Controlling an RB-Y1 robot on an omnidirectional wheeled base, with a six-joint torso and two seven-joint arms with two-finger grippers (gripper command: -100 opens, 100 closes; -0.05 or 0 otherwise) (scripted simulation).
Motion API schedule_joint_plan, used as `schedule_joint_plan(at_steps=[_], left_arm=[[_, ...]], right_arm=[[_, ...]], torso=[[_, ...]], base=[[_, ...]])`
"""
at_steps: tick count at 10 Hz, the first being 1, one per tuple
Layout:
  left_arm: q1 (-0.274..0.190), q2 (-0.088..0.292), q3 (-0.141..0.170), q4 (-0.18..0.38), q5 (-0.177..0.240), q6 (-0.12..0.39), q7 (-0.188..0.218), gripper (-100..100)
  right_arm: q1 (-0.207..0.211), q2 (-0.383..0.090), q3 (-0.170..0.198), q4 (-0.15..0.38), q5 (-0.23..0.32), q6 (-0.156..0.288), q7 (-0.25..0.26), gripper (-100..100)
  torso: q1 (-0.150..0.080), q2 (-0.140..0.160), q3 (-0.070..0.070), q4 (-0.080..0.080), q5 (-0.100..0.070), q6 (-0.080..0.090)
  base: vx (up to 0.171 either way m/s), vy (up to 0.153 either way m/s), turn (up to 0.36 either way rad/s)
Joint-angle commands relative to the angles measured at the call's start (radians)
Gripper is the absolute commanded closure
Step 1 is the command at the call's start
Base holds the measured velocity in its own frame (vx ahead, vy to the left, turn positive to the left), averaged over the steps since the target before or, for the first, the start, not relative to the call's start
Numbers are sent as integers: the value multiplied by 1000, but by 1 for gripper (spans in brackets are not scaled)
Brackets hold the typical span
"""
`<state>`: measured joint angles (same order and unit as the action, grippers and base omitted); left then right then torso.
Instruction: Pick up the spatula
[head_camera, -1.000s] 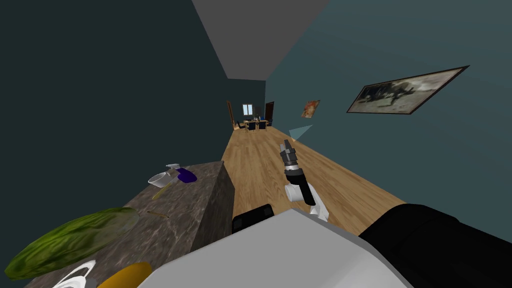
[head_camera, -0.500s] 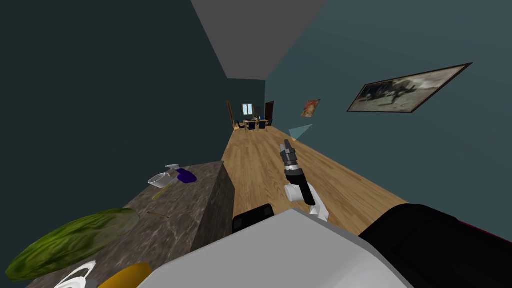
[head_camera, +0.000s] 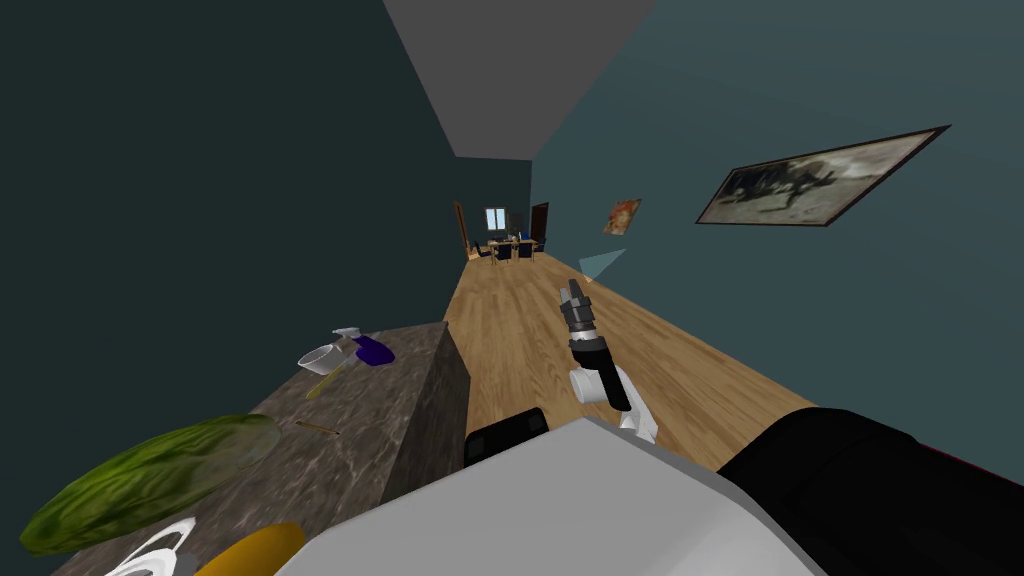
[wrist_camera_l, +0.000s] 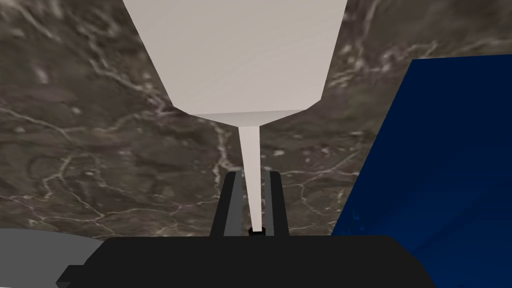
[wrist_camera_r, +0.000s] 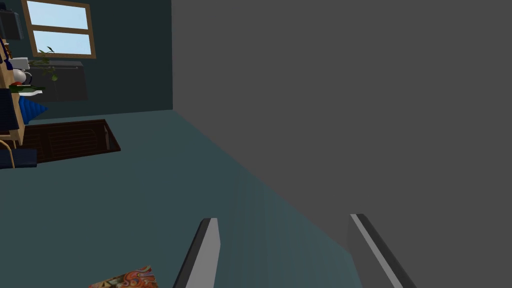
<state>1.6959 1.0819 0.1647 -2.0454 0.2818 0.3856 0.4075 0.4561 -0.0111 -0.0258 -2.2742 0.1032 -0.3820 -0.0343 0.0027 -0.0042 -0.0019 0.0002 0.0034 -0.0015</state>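
Marbled counter (wrist_camera_l: 100, 150) behind — white spatula (wrist_camera_l: 240, 60), handle pinched in closed left pincer (wrist_camera_l: 253, 176) — right pincer (wrist_camera_r: 283, 218) open-fingered.

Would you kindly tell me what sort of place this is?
Most likely a home, at a kitchen counter beside a long room. A dark marbled counter bears a leafy green vegetable, a framed picture hangs on the teal wall, and a distant dining table stands at the far end.
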Motion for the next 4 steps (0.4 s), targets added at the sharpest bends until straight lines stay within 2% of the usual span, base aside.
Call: schedule_joint_plan(at_steps=[1, 2, 3, 4], left_arm=[[36, 13, 29, -36, 2, 11, 14, 100], [59, 22, 46, -56, 5, 16, 22, 100], [44, 15, 34, -40, 2, 9, 16, 100], [46, 16, 35, -43, 2, 11, 17, 0]], right_arm=[[0, 0, 0, 0, 0, 0, 0, 0], [0, 0, 0, 0, 0, 0, 0, 0], [0, 0, 0, 0, 0, 0, 0, 0], [0, 0, 0, 0, 0, 0, 0, 0]], torso=[[0, 0, 0, 0, 0, 0], [0, 0, 0, 0, 0, 0], [0, 0, 0, 0, 0, 0], [0, 0, 0, 0, 0, 0]], base=[[-7, -8, 19], [-6, -9, 16], [0, 0, 0], [0, 0, 0]])
